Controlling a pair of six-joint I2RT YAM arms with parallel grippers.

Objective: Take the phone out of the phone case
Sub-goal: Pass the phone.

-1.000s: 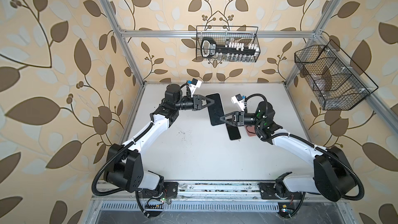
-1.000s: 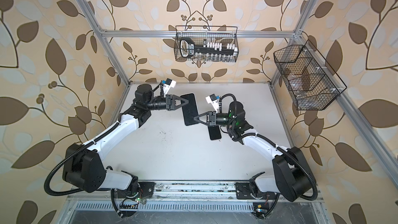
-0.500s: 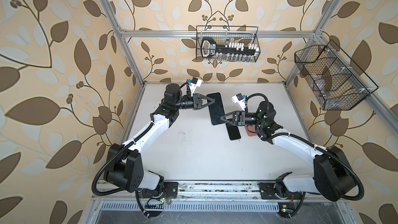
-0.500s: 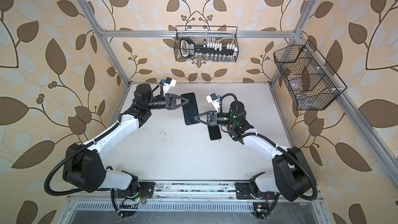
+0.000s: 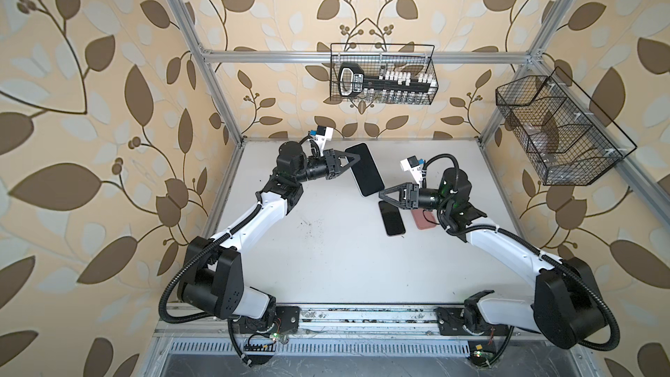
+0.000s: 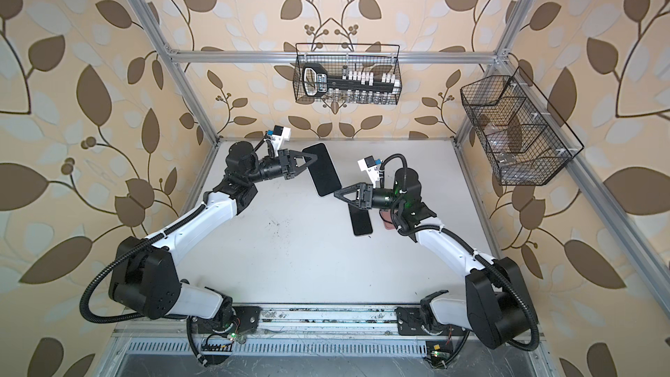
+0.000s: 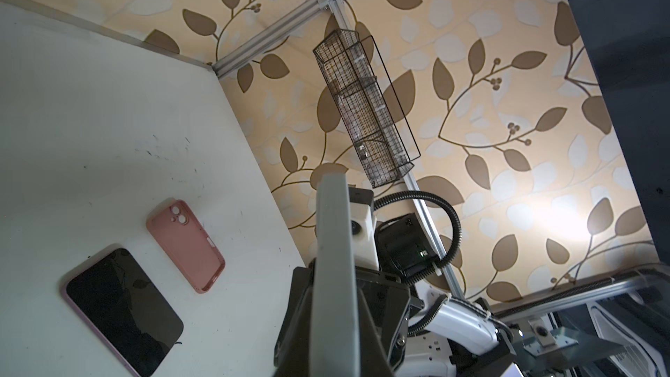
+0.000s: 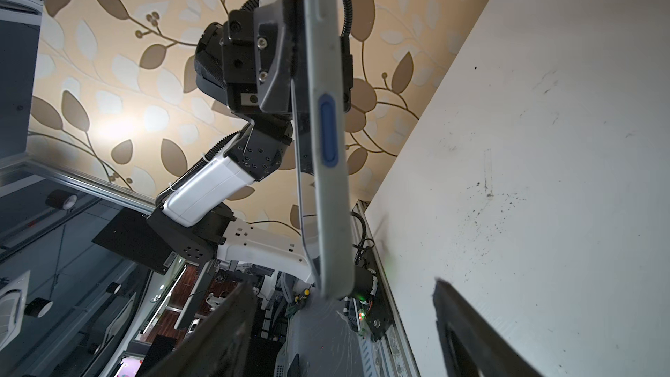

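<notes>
Phone [image 5: 363, 169], in its pale case [image 8: 328, 175], held in the air over the far tabletop [image 5: 326, 266] by left jaws clamped on its edge; right jaws spread wide around its near end, holding nothing

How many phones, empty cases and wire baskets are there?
Phones: 2, the held phone and the table phone
Empty pink case: 1
Wire baskets: 2, the back basket and the side basket
Total: 5
</notes>
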